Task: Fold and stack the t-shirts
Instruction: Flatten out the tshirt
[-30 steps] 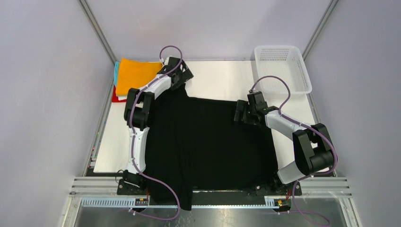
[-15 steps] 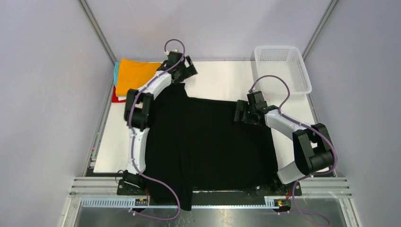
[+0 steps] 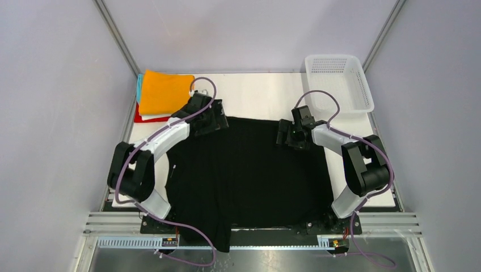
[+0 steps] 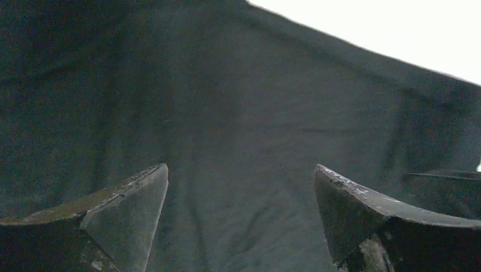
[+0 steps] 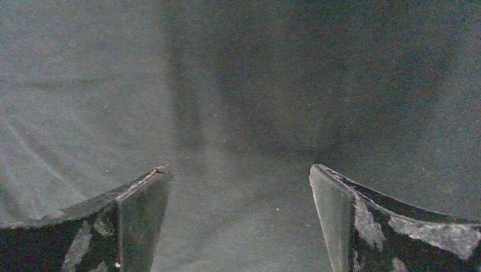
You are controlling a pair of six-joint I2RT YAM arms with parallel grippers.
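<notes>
A large black t-shirt [image 3: 249, 170] lies spread over the white table, its lower part hanging over the near edge. My left gripper [image 3: 218, 120] is open just above the shirt's far left corner; in the left wrist view black cloth [image 4: 238, 130] fills the space between the spread fingers. My right gripper [image 3: 282, 135] is open over the shirt's far right edge, with only black cloth [image 5: 238, 113] below it. A stack of folded t-shirts, orange [image 3: 164, 92] on top with white, red and teal edges beneath, sits at the far left corner.
A white mesh basket [image 3: 338, 82] stands at the far right corner. Bare white table [image 3: 258, 93] shows between the stack and the basket. Grey walls close in on both sides.
My left arm has pulled back from the far side and swung its elbow out to the left, bringing the gripper over the shirt's far left corner. The right gripper shifted slightly left.
</notes>
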